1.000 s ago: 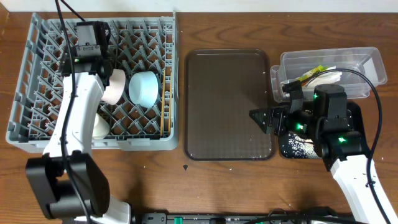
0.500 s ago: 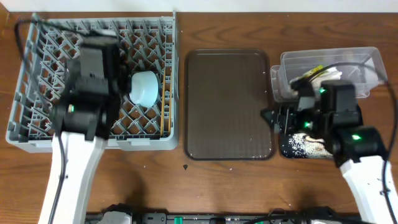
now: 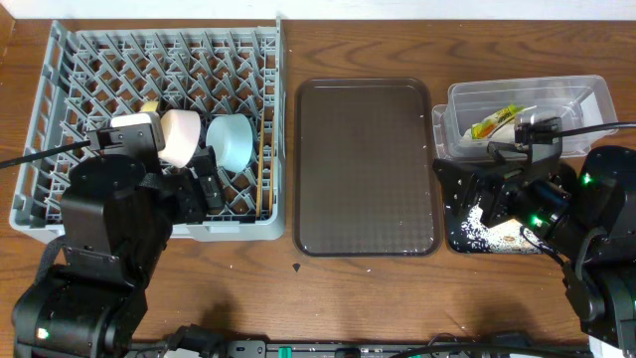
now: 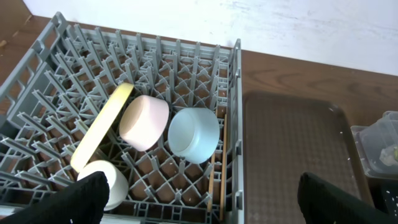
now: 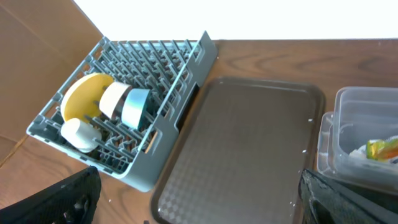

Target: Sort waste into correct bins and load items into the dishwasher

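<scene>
Five kinds of dishware logged in the grey dish rack (image 3: 30, 149), left end of the brown wooden table (image 3: 348, 288): yellow plate (image 4: 102, 134) on edge, pink bowl (image 4: 144, 121), blue bowl (image 4: 194, 134), white cup (image 4: 112, 183), chopsticks (image 4: 216, 168) along the right wall. White wall (image 4: 311, 25) behind. Since a second ago, both arms raised, rack still partly covered from overhead. Left gripper (image 4: 202, 180) spread wide, holding nothing; right gripper (image 5: 199, 177) likewise. Brown tray (image 3: 366, 164) at centre. Clear tub (image 3: 586, 94) holding wrapper (image 3: 494, 121) and napkin (image 3: 509, 132); black tray (image 3: 455, 242) just in front, holding rice grains (image 3: 477, 231).
</scene>
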Motion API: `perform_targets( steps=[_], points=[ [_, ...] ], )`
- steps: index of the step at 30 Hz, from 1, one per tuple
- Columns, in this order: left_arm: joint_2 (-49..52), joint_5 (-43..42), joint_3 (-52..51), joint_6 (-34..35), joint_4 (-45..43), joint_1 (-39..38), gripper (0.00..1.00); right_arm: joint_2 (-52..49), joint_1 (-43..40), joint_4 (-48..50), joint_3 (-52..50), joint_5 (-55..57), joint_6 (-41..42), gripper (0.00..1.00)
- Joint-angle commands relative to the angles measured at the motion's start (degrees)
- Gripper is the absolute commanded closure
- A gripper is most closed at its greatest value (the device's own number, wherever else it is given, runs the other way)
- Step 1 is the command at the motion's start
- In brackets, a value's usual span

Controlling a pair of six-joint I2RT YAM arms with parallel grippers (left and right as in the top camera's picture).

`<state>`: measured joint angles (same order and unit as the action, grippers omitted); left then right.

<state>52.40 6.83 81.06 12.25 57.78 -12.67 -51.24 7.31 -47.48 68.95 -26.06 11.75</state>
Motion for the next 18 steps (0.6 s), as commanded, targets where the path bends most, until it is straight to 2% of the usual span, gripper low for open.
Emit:
perform_targets(
  steps=[1, 4, 9, 12, 15, 18],
  points=[
    [0.2, -0.9, 0.5, 0.7, 0.1, -0.3, 0.03, 0.2, 0.5, -2.6, 0.5, 1.5, 0.9, 0.01],
    [0.3, -0.9, 0.5, 0.7, 0.1, -0.3, 0.03, 0.9, 0.5, -2.7, 0.5, 4.9, -1.8, 0.01],
    [0.3, -0.9, 0.5, 0.7, 0.1, -0.3, 0.03, 4.9, 0.3, -2.0, -3.5, 6.2, -20.3, 0.01],
    [0.3, -0.9, 0.5, 0.7, 0.1, -0.3, 0.03, 11.8, -2.8, 4.5, -11.9, 6.6, -25.1, 0.01],
    [0.3, -0.9, 0.5, 0.7, 0.1, -0.3, 0.03, 20.3, -5.8, 6.8, -21.7, 6.6, -25.1, 0.01],
    [0.3, -0.9, 0.5, 0.7, 0.1, -0.3, 0.02, 32.8, -8.3, 17.9, -37.5, 6.6, -25.1, 0.01]
  ],
)
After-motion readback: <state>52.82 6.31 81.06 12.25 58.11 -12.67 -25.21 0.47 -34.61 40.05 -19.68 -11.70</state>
